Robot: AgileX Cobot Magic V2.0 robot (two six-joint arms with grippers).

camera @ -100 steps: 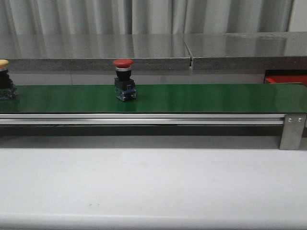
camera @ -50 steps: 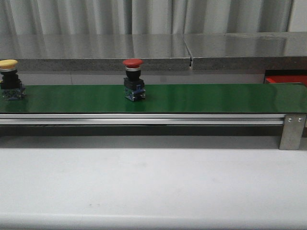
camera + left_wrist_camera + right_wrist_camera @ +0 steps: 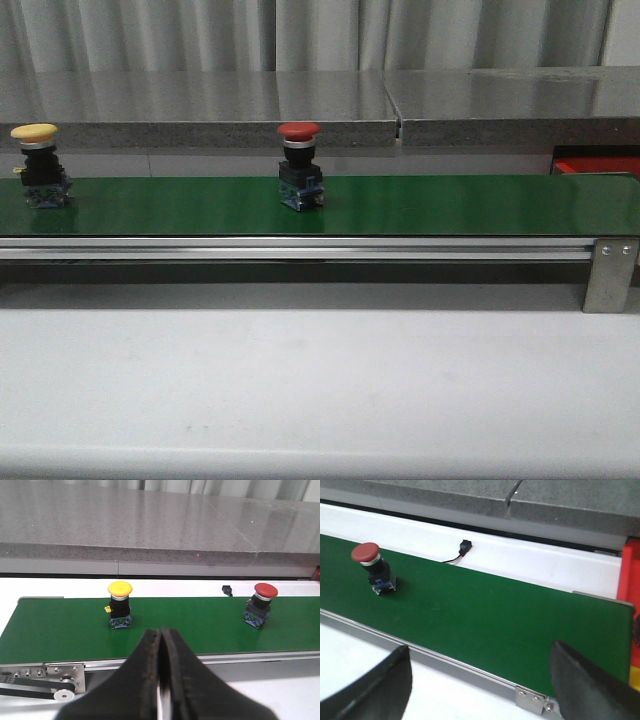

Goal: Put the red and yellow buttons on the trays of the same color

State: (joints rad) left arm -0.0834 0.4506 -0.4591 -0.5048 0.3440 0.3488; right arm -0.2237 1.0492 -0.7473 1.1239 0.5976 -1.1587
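Observation:
A red button (image 3: 300, 160) stands upright on the green belt (image 3: 450, 205) left of the middle. It also shows in the left wrist view (image 3: 261, 605) and the right wrist view (image 3: 372, 570). A yellow button (image 3: 40, 165) stands on the belt at the far left, also in the left wrist view (image 3: 120, 605). The red tray (image 3: 597, 165) shows in part at the belt's right end, also in the right wrist view (image 3: 629, 580). My left gripper (image 3: 161, 632) is shut and empty, on the near side of the belt. My right gripper (image 3: 480, 652) is open and empty near the belt's right end. Neither arm shows in the front view.
A grey stone ledge (image 3: 300, 110) runs behind the belt. A metal bracket (image 3: 610, 270) holds the belt rail at the right. A small black connector with wires (image 3: 462, 547) lies on the white table behind the belt. White table surface (image 3: 320, 380) lies in front.
Both buttons have ridden the belt to the right. The yellow button has come fully into the front view from the left edge.

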